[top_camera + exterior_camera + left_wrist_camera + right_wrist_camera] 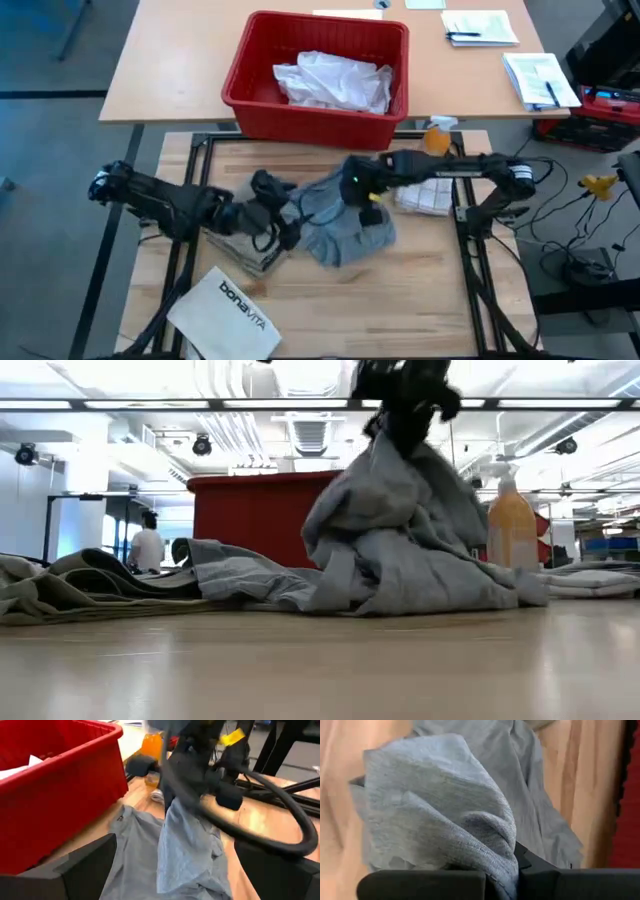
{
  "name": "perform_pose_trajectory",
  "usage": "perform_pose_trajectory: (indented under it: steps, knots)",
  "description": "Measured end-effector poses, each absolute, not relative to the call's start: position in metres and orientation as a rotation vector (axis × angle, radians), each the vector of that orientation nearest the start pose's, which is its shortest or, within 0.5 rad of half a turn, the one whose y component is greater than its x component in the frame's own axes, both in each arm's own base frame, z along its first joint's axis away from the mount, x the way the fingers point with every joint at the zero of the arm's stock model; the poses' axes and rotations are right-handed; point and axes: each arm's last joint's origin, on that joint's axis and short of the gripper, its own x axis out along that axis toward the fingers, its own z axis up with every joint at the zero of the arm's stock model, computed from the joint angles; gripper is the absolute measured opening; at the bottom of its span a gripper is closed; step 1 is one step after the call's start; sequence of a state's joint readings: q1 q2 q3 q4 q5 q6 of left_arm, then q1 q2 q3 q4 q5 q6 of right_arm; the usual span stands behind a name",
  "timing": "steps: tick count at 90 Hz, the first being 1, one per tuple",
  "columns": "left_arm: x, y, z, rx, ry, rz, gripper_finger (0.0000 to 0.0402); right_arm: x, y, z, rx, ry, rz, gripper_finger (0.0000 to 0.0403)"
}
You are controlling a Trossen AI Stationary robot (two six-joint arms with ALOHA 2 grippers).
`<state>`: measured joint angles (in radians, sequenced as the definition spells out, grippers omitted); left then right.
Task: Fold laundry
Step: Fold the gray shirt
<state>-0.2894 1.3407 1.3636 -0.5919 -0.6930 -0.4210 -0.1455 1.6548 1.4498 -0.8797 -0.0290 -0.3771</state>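
Note:
The grey T-shirt (345,228) lies crumpled at the table's middle, with one part pulled up into a peak (400,490). My right gripper (357,186) is above it and shut on that peak. My left gripper (283,210) is open at the shirt's left side, its fingers wide apart to either side of the cloth (185,850); I see no touch. A khaki-tan piece (248,252) lies flat under the left arm. The white shirt (335,80) is heaped in the red bin (250,75). My right gripper pinches a bunched fold of the grey T-shirt (492,847) between its two fingers, several layers together. It comes from above, pointing down. The held part is raised and the cloth hangs below it in a cone, with the rest (420,585) lying on the table.
A folded white piece (425,197) lies at the right of the shirt. An orange spray bottle (437,135) stands at the table's far right. The white "bonavita" bag (228,312) lies at the near left. The bin stands on a second table beyond the far edge.

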Motion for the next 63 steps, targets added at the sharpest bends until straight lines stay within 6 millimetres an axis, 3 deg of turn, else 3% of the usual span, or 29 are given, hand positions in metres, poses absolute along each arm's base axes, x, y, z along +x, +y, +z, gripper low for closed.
perform_pose_trajectory:
  steps: [28,51,63]
  knots:
    - [0.276,-0.037,0.377,-0.163,0.432,0.523,0.0389,0.359,-0.087,0.239,-0.282,1.185,0.145,0.0]
    - [0.278,-0.035,0.371,-0.259,0.386,0.585,0.0389,0.37,-0.113,0.225,-0.368,1.155,0.062,0.0003]
    - [0.281,-0.035,0.365,-0.305,0.353,0.591,0.0389,0.37,-0.122,0.229,-0.374,1.117,0.037,0.0044]
